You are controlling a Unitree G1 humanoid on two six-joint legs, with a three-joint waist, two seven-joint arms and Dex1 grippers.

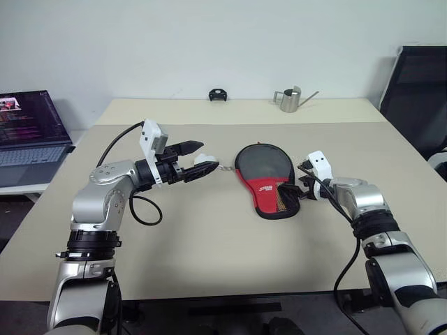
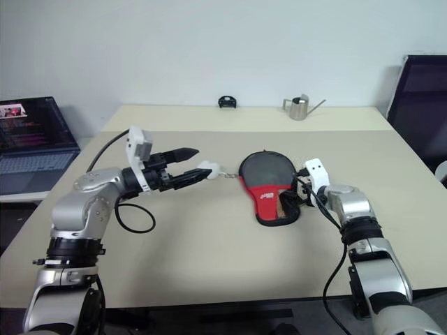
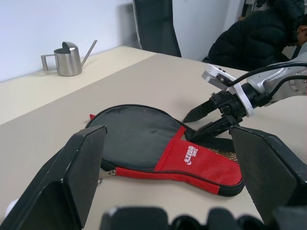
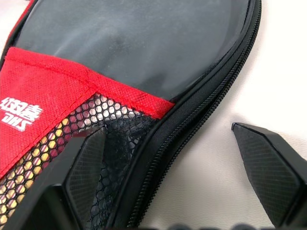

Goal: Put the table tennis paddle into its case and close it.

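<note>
The black and red case [image 1: 264, 180] lies flat in the middle of the table [image 1: 209, 244], round end away from me. A light wood colour shows through its mesh pocket [image 4: 53, 148]; the paddle is otherwise hidden. My right gripper [image 1: 302, 190] is open at the case's narrow end, on its right side. One finger [image 4: 88, 163] is over the mesh, the other [image 4: 268, 163] over bare table, with the zip edge [image 4: 192, 120] between them. My left gripper [image 1: 202, 156] hangs open above the table, left of the case. The white ball charm [image 2: 204, 167] lies by its lower fingertip.
A steel watering can [image 1: 288, 100] and a small black object [image 1: 218, 95] stand at the table's far edge. There is an open laptop [image 1: 28, 132] on a side desk to the left and a black chair [image 1: 419, 91] at the right. A person in a dark jacket [image 3: 259, 38] sits beyond.
</note>
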